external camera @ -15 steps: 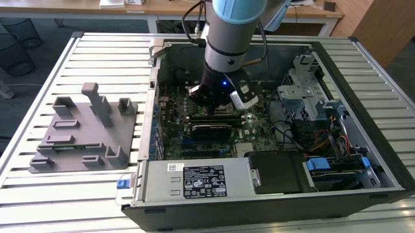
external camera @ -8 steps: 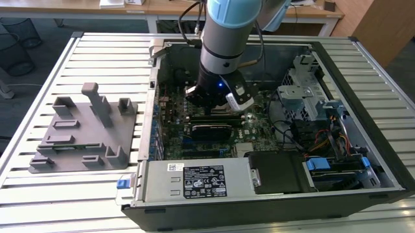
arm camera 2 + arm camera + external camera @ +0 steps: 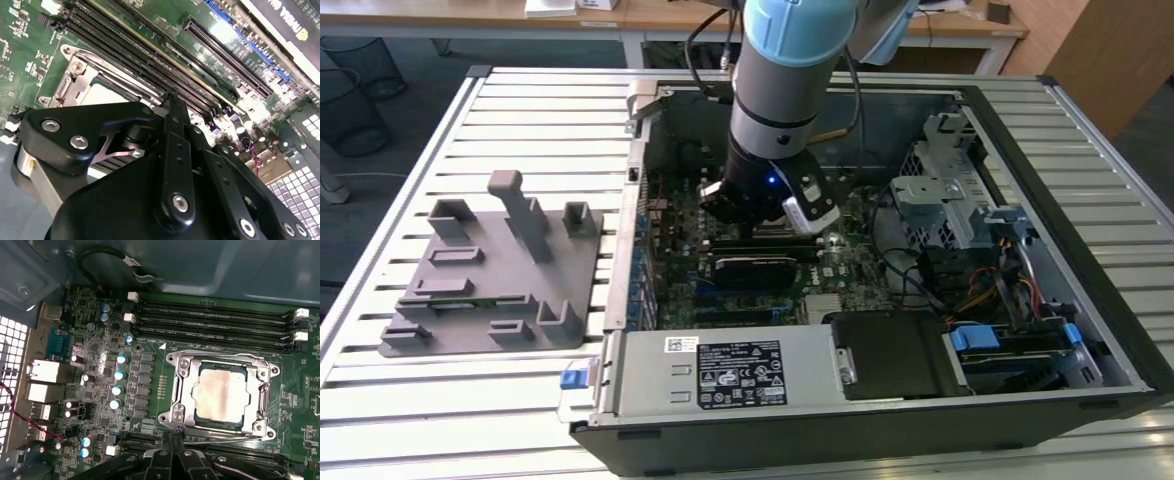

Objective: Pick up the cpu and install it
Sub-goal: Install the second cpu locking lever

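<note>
Exterior view: arm (image 3: 781,90) reaches down into the open PC case (image 3: 881,420), which lies on a slatted metal table (image 3: 400,400). Gripper (image 3: 761,222) sits low over the green motherboard (image 3: 670,240), around the middle of the board. Fingertips are hidden behind the wrist body here. Grey plastic fixture block (image 3: 494,270) stands on the table at the exterior view's left, well apart from the gripper. Drive cage (image 3: 947,180) and cable bundle (image 3: 974,290) are at the exterior view's right, power supply (image 3: 734,375) along the near edge of the case.

Second wrist view: black gripper linkage (image 3: 175,165) takes up the foreground. Behind it, part of the metal socket frame (image 3: 80,75) and a pale patch of the cpu (image 3: 107,95) top. Memory slots (image 3: 150,65) run diagonally next to the socket. Finger state: shut.

First wrist view: cpu (image 3: 222,392) lies flat inside the socket frame (image 3: 182,390), shiny silver top up, frame all around it. Looks seated square in the opening. The tops of the gripper links (image 3: 172,460) show at the picture's edge, just beside the socket's near side, not touching the cpu. Nothing visible between them; they are pressed together. Row of capacitors (image 3: 117,382) beside the socket, memory slots (image 3: 215,320) on its far side, rear ports (image 3: 42,372) at the board edge.
</note>
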### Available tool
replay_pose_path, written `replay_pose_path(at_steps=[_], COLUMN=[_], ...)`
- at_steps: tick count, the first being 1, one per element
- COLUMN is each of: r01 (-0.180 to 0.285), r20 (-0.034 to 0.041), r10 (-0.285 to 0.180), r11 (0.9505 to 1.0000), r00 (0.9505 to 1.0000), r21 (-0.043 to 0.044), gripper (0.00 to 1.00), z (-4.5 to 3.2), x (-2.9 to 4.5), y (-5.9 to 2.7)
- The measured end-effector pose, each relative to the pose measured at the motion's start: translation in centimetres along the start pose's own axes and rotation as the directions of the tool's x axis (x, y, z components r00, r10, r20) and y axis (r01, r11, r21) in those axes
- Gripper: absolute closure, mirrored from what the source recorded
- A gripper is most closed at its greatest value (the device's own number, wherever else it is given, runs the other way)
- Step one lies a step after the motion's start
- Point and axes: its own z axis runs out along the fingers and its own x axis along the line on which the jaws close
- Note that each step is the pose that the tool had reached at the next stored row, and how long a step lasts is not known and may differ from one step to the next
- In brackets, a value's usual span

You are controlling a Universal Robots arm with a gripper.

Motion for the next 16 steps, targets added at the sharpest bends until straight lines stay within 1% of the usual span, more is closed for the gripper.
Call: replay_pose_path(at_steps=[3, 7, 13, 15, 16], r01=[0.000, 0.000, 0.001, 0.002, 0.002], r20=[0.0000, 0.0005, 0.0015, 0.0021, 0.0024], r10=[0.000, 0.000, -0.001, -0.002, -0.002], r11=[1.0000, 1.0000, 0.9999, 0.9998, 0.9997], r00=[1.0000, 1.0000, 1.0000, 1.0000, 1.0000], r21=[-0.0011, -0.0056, -0.0160, -0.0212, -0.0251], gripper=[0.89, 0.89, 0.89, 0.89, 0.89], z=[0.04, 0.13, 0.56, 0.81, 0.90], x=[0.05, 0.10, 0.42, 0.41, 0.41], y=[-0.24, -0.42, -0.46, -0.49, -0.51])
